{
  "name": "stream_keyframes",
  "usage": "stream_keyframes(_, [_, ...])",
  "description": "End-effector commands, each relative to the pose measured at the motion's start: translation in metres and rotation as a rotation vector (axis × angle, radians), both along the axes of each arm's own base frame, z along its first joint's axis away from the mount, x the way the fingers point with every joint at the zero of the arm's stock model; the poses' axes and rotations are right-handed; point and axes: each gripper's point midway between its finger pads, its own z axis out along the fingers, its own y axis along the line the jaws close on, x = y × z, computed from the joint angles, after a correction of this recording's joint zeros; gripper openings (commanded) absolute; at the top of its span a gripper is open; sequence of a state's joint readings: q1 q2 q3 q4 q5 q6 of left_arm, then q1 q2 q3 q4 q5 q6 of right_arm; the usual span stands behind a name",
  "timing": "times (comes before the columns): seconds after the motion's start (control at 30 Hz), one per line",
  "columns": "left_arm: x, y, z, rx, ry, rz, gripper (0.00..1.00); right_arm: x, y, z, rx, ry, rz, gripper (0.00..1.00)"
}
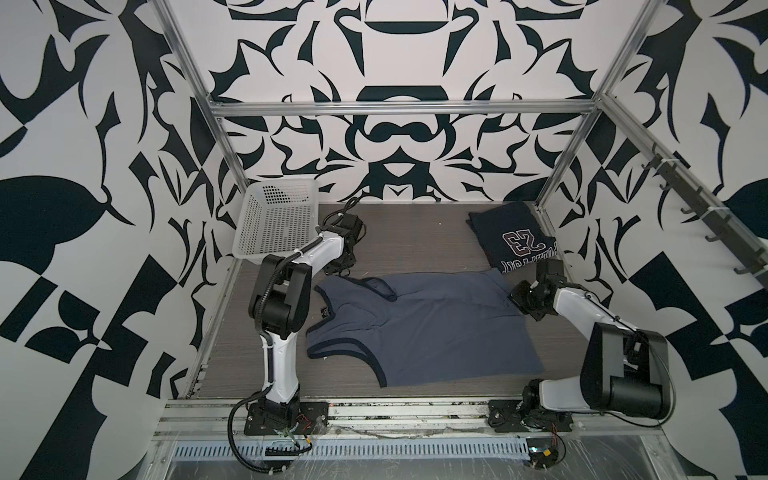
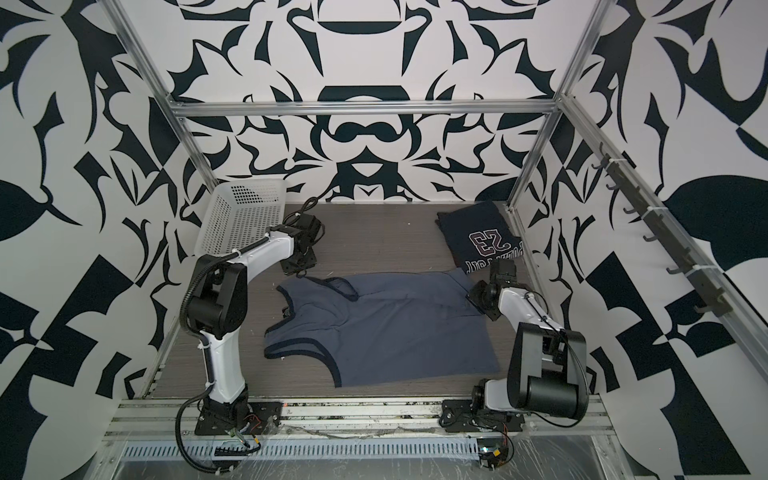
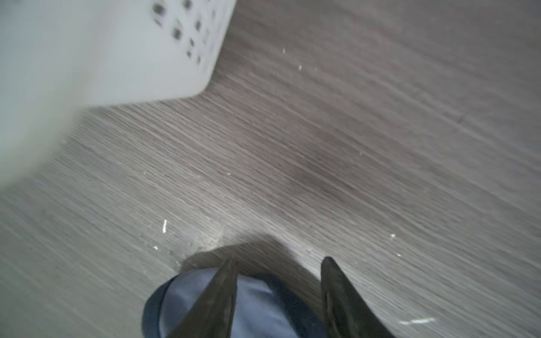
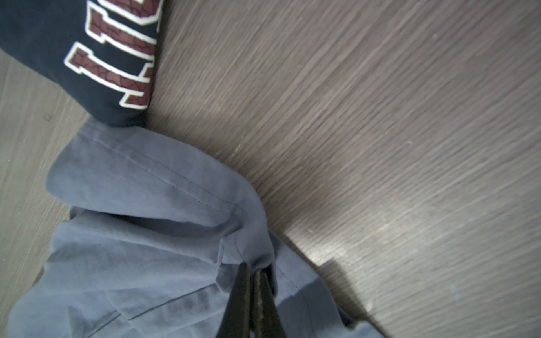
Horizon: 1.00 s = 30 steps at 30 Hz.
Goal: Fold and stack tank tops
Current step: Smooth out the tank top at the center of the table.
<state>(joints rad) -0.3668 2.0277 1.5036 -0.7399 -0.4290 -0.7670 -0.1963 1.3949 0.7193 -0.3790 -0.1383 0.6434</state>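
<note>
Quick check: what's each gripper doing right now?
Left gripper: open, above a strap of the slate grey-blue cloth tank top.
Right gripper: shut on that tank top's edge.

Grey woodgrain table point(image 1: 415, 245), slate tank top point(image 1: 436, 328), navy tank top point(image 1: 498, 228), white basket point(image 1: 274, 220)

white-shelled left arm point(image 1: 278, 361) and right arm point(image 1: 570, 308), black joints, black cables
</note>
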Motion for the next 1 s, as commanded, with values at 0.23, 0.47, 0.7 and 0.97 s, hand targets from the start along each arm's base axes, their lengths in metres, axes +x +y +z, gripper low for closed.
stream_keyframes(0.23, [-0.017, 0.001, -0.04, 0.011, 0.139, 0.004, 0.45, 0.009, -0.001, 0.009, -0.013, -0.03, 0.017, 0.0])
stream_keyframes(0.47, [-0.016, 0.004, -0.049, 0.031, 0.151, 0.002, 0.27, 0.011, -0.001, 0.012, -0.014, -0.034, 0.015, 0.0])
stream_keyframes(0.7, [0.001, 0.01, 0.004, 0.044, -0.013, 0.01, 0.08, 0.02, -0.001, 0.02, -0.014, -0.049, 0.014, 0.0])
stream_keyframes(0.97, [0.018, 0.025, 0.073, 0.089, -0.254, 0.05, 0.0, 0.032, -0.003, 0.032, -0.029, -0.069, 0.01, 0.0])
